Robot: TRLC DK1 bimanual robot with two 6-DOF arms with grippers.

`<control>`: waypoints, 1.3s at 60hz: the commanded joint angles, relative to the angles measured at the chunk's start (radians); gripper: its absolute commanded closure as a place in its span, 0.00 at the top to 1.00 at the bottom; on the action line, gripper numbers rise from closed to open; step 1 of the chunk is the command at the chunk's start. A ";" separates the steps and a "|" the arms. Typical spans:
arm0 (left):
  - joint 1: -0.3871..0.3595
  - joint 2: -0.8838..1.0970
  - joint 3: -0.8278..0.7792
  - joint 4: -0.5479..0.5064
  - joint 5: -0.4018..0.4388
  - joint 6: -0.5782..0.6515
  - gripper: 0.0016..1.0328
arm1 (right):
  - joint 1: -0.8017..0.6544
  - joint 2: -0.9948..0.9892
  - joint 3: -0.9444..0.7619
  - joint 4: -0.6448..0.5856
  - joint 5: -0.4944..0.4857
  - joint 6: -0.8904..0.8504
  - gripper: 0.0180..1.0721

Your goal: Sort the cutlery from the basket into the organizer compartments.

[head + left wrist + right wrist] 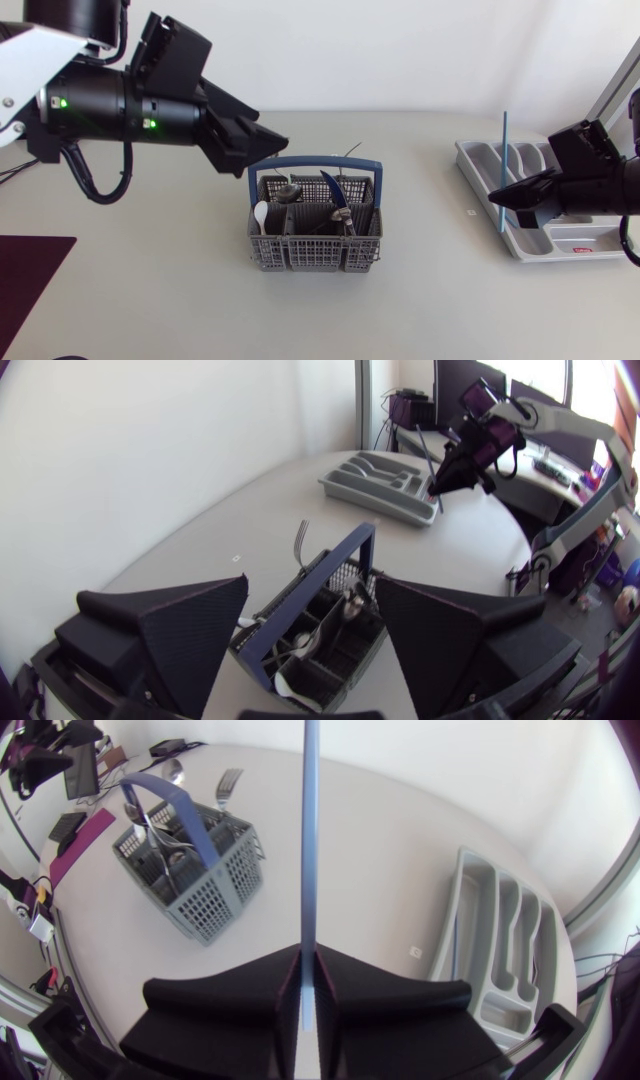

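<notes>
Leftmost, the cutlery in the basket is mixed: a white spoon stands in the left corner, a dark blue blade leans near the middle, and metal pieces crowd around them, among them a fork whose tines rise past the rim. Further right, the blue utensil is a thin, pale blue, straight shaft standing upright; its working end cannot be made out.

The left gripper hangs above and just left of the basket with its fingers spread wide and nothing between them. In the left wrist view the basket sits ahead of and below that gap, with the blue handle running through the middle. The right gripper is closed narrow on the blue utensil, both fingers pressing the shaft from either side. In the right wrist view the shaft runs straight out from between the fingers.

The basket is grey plastic mesh, split into several cells under an arched blue handle, and it stands on the table well apart from the organizer. The organizer is a grey tray with several long compartments and a short cross one. The right gripper and utensil are at its basket-side edge; whether they are over a compartment cannot be told.
</notes>
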 commanded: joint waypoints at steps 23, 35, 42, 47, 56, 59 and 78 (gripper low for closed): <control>-0.072 -0.099 -0.182 -0.003 -0.260 0.236 0.84 | -0.234 0.382 0.133 0.120 0.121 -0.050 0.06; -0.158 -0.084 -0.228 0.040 -0.315 0.224 0.84 | -0.244 0.553 0.206 0.193 0.210 -0.012 0.06; -0.207 -0.041 -0.241 0.084 -0.330 0.182 0.83 | -0.239 0.643 0.235 0.245 0.245 0.021 0.06; -0.229 -0.010 -0.249 0.121 -0.330 0.144 0.80 | -0.231 0.698 0.249 0.273 0.263 0.033 0.06; -0.253 0.036 -0.286 0.230 -0.330 0.102 0.80 | -0.218 0.773 0.258 0.324 0.298 0.047 0.07; -0.253 0.061 -0.286 0.253 -0.330 0.086 0.80 | -0.215 0.790 0.260 0.333 0.308 0.051 0.07; -0.266 0.157 -0.286 0.412 -0.327 0.035 0.80 | -0.230 0.865 0.266 0.373 0.351 0.051 0.08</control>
